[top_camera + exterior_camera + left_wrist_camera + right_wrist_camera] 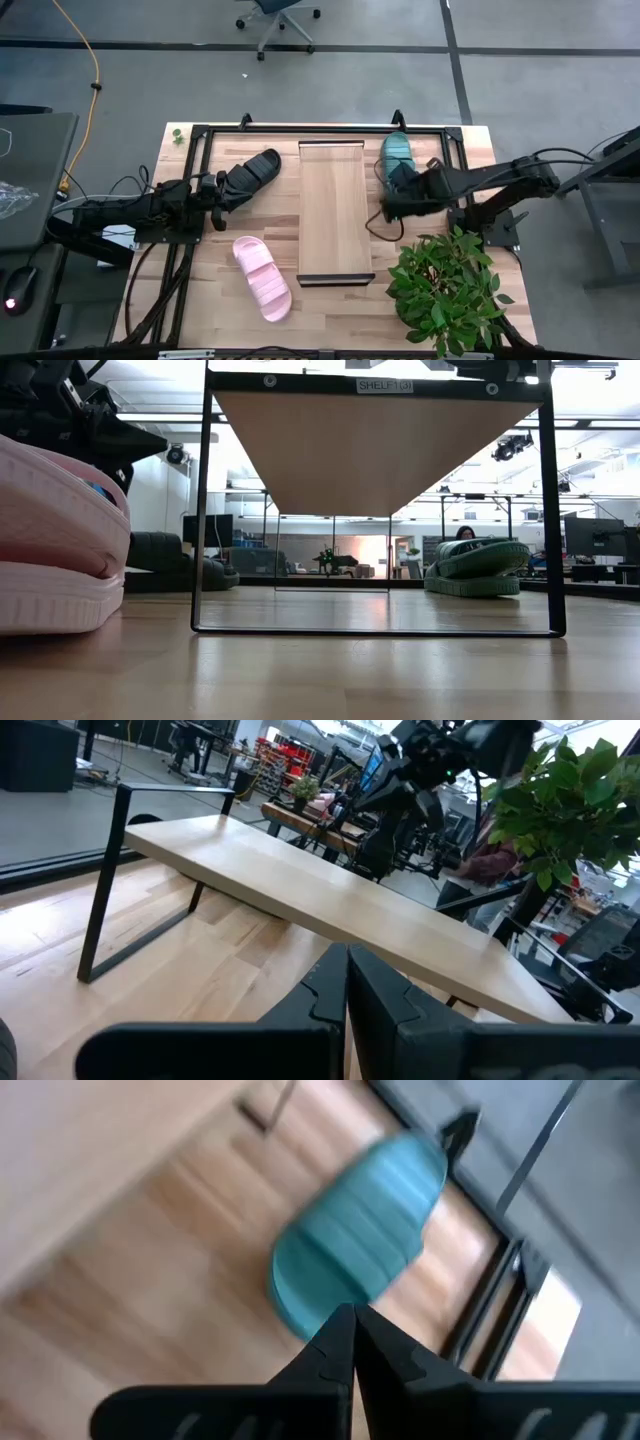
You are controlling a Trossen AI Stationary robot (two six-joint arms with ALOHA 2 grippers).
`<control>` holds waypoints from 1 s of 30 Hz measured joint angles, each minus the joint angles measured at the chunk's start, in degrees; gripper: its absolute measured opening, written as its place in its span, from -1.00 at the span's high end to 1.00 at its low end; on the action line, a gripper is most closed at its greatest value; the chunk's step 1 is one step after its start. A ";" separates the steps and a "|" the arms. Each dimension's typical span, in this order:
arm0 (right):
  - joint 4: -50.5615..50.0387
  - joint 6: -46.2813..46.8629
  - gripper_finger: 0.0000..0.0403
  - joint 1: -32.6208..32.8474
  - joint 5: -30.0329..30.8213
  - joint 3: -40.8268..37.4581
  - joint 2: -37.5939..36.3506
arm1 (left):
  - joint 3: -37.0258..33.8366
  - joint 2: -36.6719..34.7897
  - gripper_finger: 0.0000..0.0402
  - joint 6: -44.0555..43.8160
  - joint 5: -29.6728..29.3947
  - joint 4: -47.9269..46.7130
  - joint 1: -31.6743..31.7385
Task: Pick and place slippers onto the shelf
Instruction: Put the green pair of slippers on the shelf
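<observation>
The shelf [335, 210] stands on its dark end frames at the table's middle. The teal slipper [397, 150] lies sole down at the far right of it. My right gripper [352, 1330] hangs shut above that slipper's near end [310, 1300], slanting down and touching nothing. The black slipper [252, 172] lies left of the shelf and the pink slipper [262, 277] lies at the near left. My left gripper [347, 990] is shut and level beside the black slipper, pointing at the shelf [330, 890].
A potted plant [445, 285] stands at the near right corner, close under my right arm. Black frame rails [195, 150] run along the table's far and side edges. Cables trail beside the left arm. A person [465, 532] sits far off in the room.
</observation>
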 joint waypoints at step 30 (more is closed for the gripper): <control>3.56 9.17 1.00 3.71 4.83 -20.06 -4.51 | 0.01 0.00 1.00 0.47 1.48 -0.16 0.00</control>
